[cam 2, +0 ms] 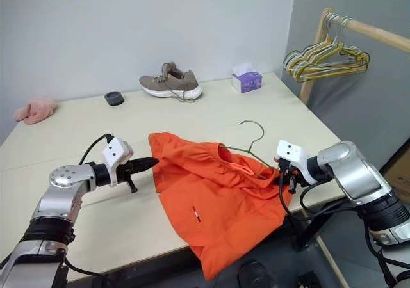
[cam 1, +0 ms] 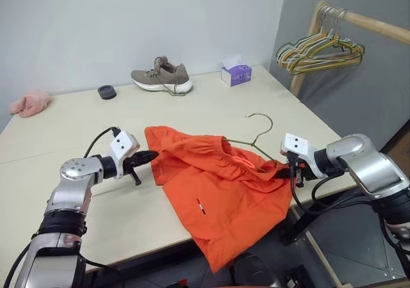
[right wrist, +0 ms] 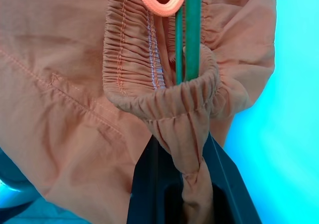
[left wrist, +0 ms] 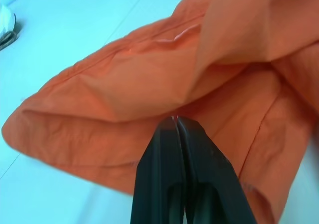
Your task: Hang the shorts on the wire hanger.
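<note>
At tabletop's right edge, I had right pincer pinching shorts' waistband, wire hanger threaded inside, hook pointing away; left pincer pressed together at opposite hem.

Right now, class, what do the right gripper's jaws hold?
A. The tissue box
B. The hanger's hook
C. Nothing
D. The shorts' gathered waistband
D: in the right wrist view the right gripper has its jaws closed on the shorts' gathered waistband, the wire hanger passing through it.
</note>
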Controlling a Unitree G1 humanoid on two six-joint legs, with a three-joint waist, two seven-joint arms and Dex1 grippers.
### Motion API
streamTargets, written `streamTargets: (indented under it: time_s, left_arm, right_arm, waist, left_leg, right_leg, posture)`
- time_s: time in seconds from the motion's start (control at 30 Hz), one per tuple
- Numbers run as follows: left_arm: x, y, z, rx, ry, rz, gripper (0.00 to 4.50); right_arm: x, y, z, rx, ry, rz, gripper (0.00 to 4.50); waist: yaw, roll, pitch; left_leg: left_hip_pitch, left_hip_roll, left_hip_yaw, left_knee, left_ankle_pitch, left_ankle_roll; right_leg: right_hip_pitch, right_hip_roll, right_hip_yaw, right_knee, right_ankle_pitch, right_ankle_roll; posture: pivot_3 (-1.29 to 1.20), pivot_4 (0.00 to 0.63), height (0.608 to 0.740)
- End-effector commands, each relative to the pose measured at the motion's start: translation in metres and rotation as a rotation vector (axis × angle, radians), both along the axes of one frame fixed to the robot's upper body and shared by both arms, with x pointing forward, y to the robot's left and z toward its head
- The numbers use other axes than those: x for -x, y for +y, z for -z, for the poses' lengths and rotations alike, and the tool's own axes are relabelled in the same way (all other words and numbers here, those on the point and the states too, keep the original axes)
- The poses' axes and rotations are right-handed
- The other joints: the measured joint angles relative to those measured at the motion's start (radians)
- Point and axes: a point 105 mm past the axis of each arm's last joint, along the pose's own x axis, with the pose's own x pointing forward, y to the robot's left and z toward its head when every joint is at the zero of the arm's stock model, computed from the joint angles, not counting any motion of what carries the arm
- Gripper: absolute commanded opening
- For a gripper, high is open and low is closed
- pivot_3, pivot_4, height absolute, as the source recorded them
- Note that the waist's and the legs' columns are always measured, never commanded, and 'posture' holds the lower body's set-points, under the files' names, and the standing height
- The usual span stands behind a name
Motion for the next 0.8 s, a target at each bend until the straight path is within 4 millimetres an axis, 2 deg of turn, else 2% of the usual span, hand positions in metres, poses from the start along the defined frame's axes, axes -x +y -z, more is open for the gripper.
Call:
streamTargets:
  time_s: [0.03, 0.17, 0.27, 0.37, 0.53, 0.67, 0.8]
  left_arm:
    - [0.0, -0.01, -0.017, 0.051, -0.032, 0.018, 0.22]
    - [0.001, -0.018, -0.028, 0.097, -0.046, 0.021, 1.2]
    - [0.007, -0.036, -0.046, 0.209, -0.038, 0.07, 2.05]
    - [0.021, -0.063, -0.062, 0.331, 0.024, 0.176, 2.97]
    - [0.035, -0.097, -0.08, 0.404, 0.051, 0.31, 4.46]
    - [0.037, -0.119, -0.097, 0.454, 0.01, 0.38, 4.49]
    - [0.042, -0.143, -0.108, 0.477, -0.033, 0.465, 4.49]
  right_arm:
    - [-0.003, 0.007, -0.018, -0.053, -0.061, 0.006, 0.0]
    - [-0.003, 0.005, -0.018, -0.071, -0.057, 0.05, 0.0]
    - [-0.004, 0.0, -0.019, -0.114, -0.052, 0.142, 0.0]
    - [-0.004, -0.009, -0.019, -0.143, -0.053, 0.245, 0.0]
    - [0.006, -0.032, -0.016, -0.16, -0.049, 0.414, 0.0]
    - [0.013, -0.055, -0.014, -0.151, -0.082, 0.561, 0.0]
    - [0.016, -0.092, -0.014, -0.127, -0.15, 0.773, 0.0]
  waist:
    - [0.0, 0.0, 0.0]
    - [0.001, 0.0, 0.0]
    - [0.002, 0.0, 0.0]
    - [0.003, 0.0, 0.0]
    - [0.002, 0.0, 0.0]
    - [0.001, 0.0, 0.0]
    - [-0.004, 0.0, 0.0]
  left_leg:
    - [0.0, 0.0, 0.0, 0.0, 0.0, 0.0]
    - [0.0, 0.0, 0.0, 0.0, 0.0, 0.0]
    - [-0.001, 0.0, 0.0, 0.0, 0.0, 0.0]
    - [-0.001, 0.0, 0.0, 0.0, 0.0, 0.0]
    - [-0.001, 0.0, 0.003, 0.0, 0.0, 0.0]
    - [0.0, -0.001, 0.006, 0.001, 0.0, 0.0]
    - [0.0, -0.002, 0.01, 0.001, 0.0, 0.0]
  right_leg:
    - [0.0, 0.0, 0.0, 0.0, 0.0, 0.0]
    - [0.0, 0.0, 0.0, 0.0, 0.0, 0.0]
    - [0.0, 0.0, 0.0, 0.0, 0.0, 0.0]
    - [0.0, 0.0, 0.0, -0.001, 0.0, 0.0]
    - [0.0, 0.001, 0.0, -0.001, 0.0, 0.0]
    - [0.001, 0.001, 0.0, -0.001, 0.0, 0.0]
    - [0.001, 0.003, 0.002, -0.003, 0.0, 0.001]
  posture:
    - [-0.35, 0.0, 0.74]
    - [-0.36, 0.0, 0.74]
    - [-0.37, 0.0, 0.74]
    - [-0.38, 0.0, 0.74]
    - [-0.4, 0.0, 0.74]
    - [-0.41, 0.0, 0.74]
    - [-0.45, 0.0, 0.74]
